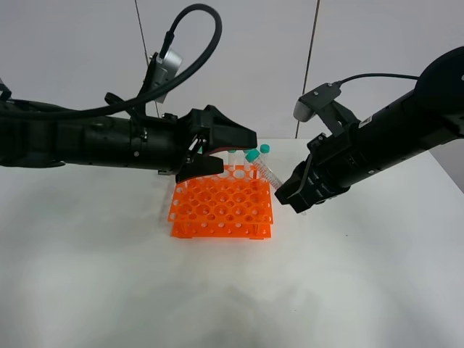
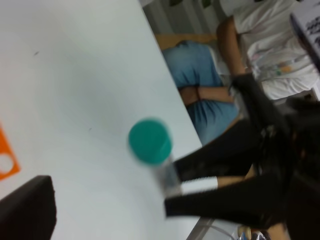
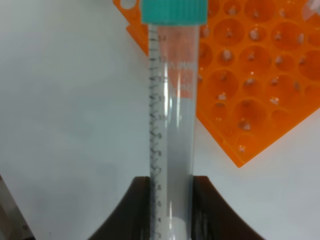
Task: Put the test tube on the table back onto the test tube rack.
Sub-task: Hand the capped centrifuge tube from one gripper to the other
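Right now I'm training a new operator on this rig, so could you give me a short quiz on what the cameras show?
1. Which gripper holds the test tube? A the left one, B the right one, C neither.
2. True or false: the tube's cap points away from the test tube rack.
3. Fill in: the jaws of the left gripper stand ____.

Key: 1 B, the right gripper clamps the tube near the end away from the cap. 2 false, the cap points toward the rack. 3 open.
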Tool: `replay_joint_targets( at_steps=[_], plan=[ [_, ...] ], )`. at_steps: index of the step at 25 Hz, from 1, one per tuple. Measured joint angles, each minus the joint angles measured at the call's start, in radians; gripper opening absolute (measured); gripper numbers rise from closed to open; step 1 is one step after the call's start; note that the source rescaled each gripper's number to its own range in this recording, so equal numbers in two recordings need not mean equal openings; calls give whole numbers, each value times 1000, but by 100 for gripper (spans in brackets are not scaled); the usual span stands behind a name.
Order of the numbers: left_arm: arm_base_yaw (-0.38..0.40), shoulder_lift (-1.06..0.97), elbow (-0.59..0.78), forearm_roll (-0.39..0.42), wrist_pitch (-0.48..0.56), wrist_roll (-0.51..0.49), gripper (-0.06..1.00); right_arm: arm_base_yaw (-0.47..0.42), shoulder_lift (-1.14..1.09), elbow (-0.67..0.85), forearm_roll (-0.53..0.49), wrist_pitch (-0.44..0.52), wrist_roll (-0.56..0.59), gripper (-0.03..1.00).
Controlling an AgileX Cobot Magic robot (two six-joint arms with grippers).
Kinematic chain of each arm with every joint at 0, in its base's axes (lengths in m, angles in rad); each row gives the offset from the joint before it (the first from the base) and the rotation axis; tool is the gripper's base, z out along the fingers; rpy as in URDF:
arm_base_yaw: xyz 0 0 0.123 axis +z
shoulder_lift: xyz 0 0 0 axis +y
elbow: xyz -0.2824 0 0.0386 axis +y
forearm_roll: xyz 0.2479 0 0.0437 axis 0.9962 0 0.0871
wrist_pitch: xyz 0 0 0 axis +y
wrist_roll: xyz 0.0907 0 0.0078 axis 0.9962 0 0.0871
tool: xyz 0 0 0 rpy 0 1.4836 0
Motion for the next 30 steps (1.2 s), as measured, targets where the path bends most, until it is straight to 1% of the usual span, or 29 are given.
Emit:
replay_joint_targets(
  at_steps=[3, 6, 14, 22, 30],
  plan=[
    [-3, 39, -54, -2, 4, -3, 100, 0, 0, 0, 0, 0, 0, 3],
    [-4, 73, -76, -3, 1, -6, 100, 0, 0, 0, 0, -2, 0, 3],
    [-4, 129, -98, -2, 7, -7, 100, 0, 0, 0, 0, -3, 0, 3],
    [-4, 131, -107, -4, 62, -37, 100, 0, 0, 0, 0, -3, 0, 3],
    [-4, 132, -107, -4, 51, -37, 100, 0, 0, 0, 0, -7, 0, 3]
  ],
)
